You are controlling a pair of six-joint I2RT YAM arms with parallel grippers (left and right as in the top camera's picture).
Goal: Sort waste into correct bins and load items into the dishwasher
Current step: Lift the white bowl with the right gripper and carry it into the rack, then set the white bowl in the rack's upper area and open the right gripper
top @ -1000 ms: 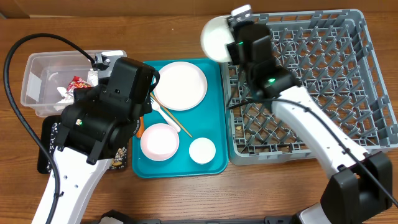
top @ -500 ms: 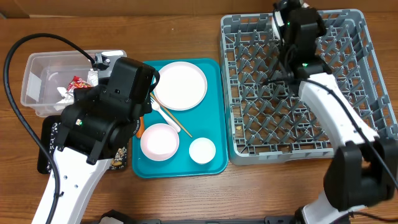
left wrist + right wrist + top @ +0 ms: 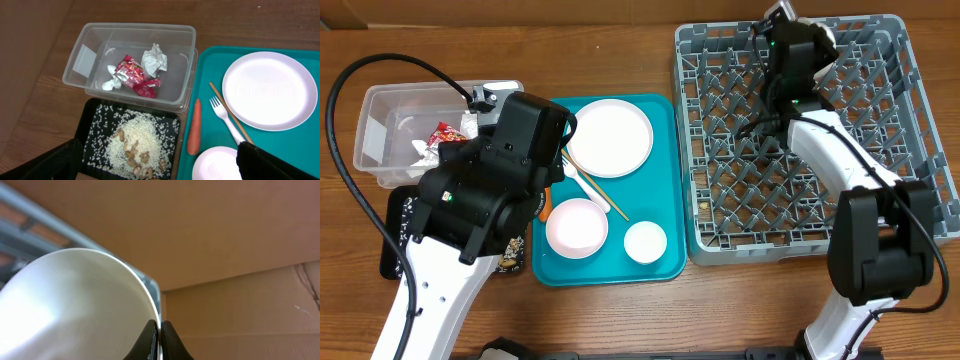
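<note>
My right gripper (image 3: 159, 325) is shut on the rim of a white bowl (image 3: 75, 305), held over the far edge of the grey dishwasher rack (image 3: 800, 190). My left gripper (image 3: 160, 170) stands open above the black tray (image 3: 95, 130) of rice and nuts (image 3: 132, 145), with nothing between its fingers. The clear tub (image 3: 85, 55) holds a red wrapper (image 3: 132, 75) and paper wads (image 3: 154, 60). An orange carrot (image 3: 193, 126) lies at the teal tray's left rim. A white plate (image 3: 610, 137), pink bowl (image 3: 577, 227), small cup (image 3: 645, 242), fork (image 3: 225, 120) and chopstick (image 3: 230, 112) lie on that tray.
The teal serving tray (image 3: 660, 180) sits between the bins and the rack. My left arm (image 3: 490, 190) covers most of the black tray in the overhead view. A cardboard wall (image 3: 240, 240) stands right behind the rack's far edge.
My right arm has carried the white bowl from the rack's far-left corner along its far edge. The left arm and gripper have not moved.
</note>
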